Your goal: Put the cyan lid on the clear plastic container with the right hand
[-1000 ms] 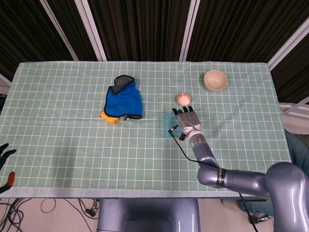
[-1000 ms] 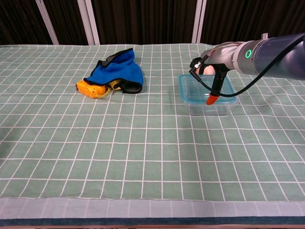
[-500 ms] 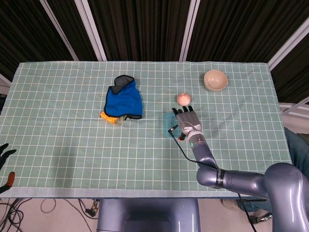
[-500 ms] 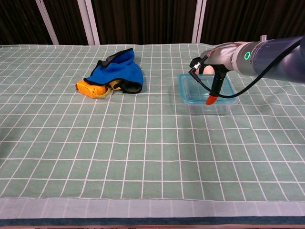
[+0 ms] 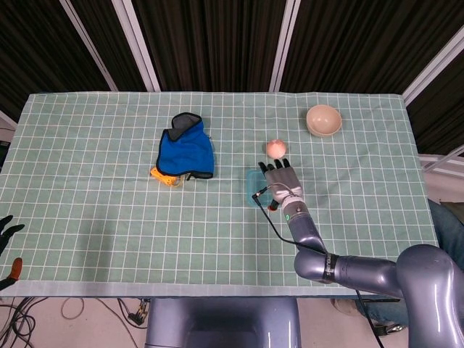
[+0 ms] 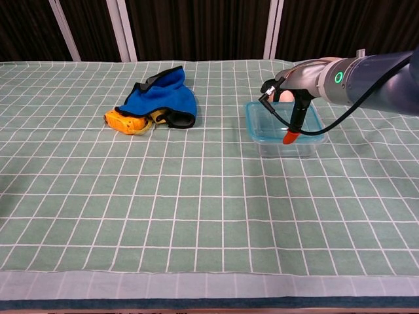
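— Where is the cyan lid (image 6: pixel 283 122)?
— Seated on the clear plastic container (image 6: pixel 288 145), right of the counter's (image 5: pixel 87 210) middle.
— And the right hand (image 5: pixel 282 180)?
— Flat over the lid, fingers stretched toward the far edge; whether it presses the lid, I cannot tell.
— The left hand (image 5: pixel 7 230)?
— Over the counter's left end, near the front corner, dark fingers spread, holding nothing.

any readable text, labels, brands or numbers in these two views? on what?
None readable.
Right hand and its forearm: only a green light ring, no lettering.
Cyan lid and clear plastic container: no print visible.
Blue cloth, yellow object under it, beige bowl, checked tablecloth: no legible marks.
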You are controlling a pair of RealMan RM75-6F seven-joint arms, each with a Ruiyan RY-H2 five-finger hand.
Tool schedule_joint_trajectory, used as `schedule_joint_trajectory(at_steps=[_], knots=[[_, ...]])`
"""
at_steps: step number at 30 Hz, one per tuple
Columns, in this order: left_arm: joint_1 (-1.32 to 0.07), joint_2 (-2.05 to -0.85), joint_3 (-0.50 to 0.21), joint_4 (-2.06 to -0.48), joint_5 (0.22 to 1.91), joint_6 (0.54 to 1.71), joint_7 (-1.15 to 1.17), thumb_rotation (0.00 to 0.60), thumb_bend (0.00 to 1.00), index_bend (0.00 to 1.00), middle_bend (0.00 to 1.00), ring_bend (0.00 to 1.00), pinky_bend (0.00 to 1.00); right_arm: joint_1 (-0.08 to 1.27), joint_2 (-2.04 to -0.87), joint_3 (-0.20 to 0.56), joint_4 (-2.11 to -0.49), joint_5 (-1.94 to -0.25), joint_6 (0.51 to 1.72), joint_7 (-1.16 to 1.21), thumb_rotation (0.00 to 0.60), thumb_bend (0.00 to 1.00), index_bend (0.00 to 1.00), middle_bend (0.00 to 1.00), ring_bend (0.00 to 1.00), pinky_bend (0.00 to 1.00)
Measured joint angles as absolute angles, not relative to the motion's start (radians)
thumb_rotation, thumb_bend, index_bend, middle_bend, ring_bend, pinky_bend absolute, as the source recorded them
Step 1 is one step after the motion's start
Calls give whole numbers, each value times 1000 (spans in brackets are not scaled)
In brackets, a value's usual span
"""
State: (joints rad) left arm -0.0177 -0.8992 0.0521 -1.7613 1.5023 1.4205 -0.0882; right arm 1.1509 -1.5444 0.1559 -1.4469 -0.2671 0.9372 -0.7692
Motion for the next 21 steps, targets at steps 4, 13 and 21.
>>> schedule_joint_trajectory(at_steps=[4, 13, 21], knots=[[-18, -899, 52, -1762, 1502, 1420, -88, 600, 519, 145, 0, 0, 0, 1149, -1543, 159, -1451, -269, 942, -772, 600, 240, 47, 272, 0, 0], [-18, -900, 52, -1762, 1502, 1420, -86, 600, 519, 144, 0, 0, 0, 1146, -1537, 162, -1459, -263, 941, -781, 600, 241, 46, 209, 0, 0], [-18, -899, 52, -1763, 1501, 1418, -84, 600, 519, 144, 0, 0, 0, 1146, -1535, 165, -1464, -257, 942, -788, 600, 241, 46, 122, 0, 0]])
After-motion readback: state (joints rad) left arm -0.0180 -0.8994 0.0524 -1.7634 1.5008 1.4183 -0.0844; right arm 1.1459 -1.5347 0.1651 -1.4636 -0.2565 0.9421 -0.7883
